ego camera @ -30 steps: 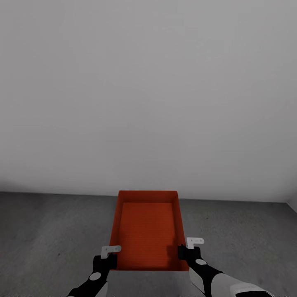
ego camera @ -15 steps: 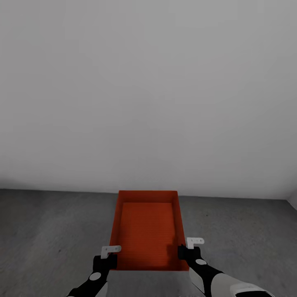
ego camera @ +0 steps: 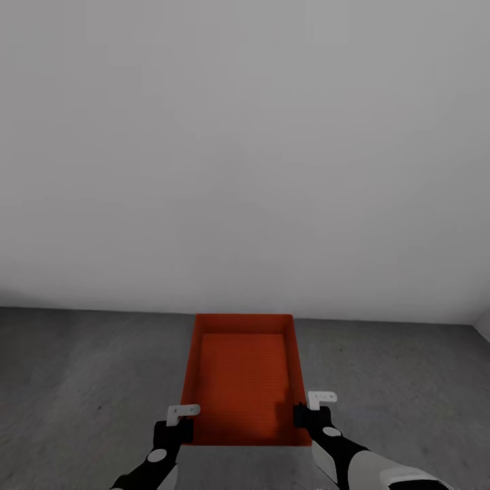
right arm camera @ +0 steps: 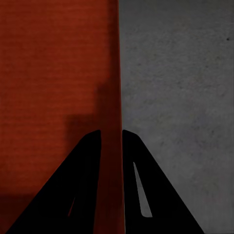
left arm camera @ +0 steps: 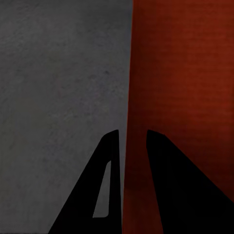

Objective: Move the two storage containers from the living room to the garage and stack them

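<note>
One orange-red, lidless storage container (ego camera: 241,374) is held between my two arms, low in front of me over the dark grey garage floor (ego camera: 82,381). My left gripper (ego camera: 182,425) is shut on the container's left wall near its close corner. In the left wrist view the fingers (left arm camera: 109,165) straddle that wall (left arm camera: 185,97). My right gripper (ego camera: 303,412) is shut on the right wall in the same way, and its gripper (right arm camera: 111,131) pinches the thin rim of the container (right arm camera: 48,73). The bin is empty inside.
A bare pale grey wall (ego camera: 245,136) stands straight ahead, meeting the floor just beyond the container's far end. Mottled concrete (right arm camera: 180,73) stretches to both sides of the bin, with a wall corner at the far right (ego camera: 482,330).
The line where wall meets floor has slid slightly up in the picture, so the view has shifted. The container and both grippers keep the same place relative to me.
</note>
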Robot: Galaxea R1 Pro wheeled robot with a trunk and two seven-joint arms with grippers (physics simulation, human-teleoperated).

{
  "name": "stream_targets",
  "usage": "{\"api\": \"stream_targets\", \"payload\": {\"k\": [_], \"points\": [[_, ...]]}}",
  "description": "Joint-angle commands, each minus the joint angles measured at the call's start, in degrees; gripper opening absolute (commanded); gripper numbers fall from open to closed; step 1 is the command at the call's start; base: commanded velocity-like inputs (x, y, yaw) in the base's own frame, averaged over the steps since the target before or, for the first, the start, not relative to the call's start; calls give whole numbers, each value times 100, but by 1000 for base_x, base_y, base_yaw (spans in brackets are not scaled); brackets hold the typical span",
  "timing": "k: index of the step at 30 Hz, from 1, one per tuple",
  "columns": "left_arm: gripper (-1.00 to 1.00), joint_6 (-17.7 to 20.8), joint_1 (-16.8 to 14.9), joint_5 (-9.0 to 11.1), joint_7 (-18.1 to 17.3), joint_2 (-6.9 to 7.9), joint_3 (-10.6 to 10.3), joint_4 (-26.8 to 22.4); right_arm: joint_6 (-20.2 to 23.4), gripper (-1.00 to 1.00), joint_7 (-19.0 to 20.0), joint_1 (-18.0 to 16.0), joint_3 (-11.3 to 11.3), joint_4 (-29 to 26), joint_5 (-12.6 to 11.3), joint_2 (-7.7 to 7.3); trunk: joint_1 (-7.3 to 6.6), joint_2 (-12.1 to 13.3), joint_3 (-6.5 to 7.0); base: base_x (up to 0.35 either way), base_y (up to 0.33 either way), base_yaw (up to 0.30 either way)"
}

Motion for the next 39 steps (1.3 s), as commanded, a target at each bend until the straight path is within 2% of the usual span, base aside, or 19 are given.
{"api": "stream_targets", "payload": {"k": [1, 39], "points": [[-100, -35, -6, -38, 43, 4, 74, -19, -30, -100, -113, -7, -397, 16, -136, -64, 0, -6, -16, 0, 0, 0], [-100, -44, -6, -38, 41, 9, 65, -37, -32, -100, -113, -8, -397, 16, -136, -64, 0, -6, -371, 0, 0, 0]]}}
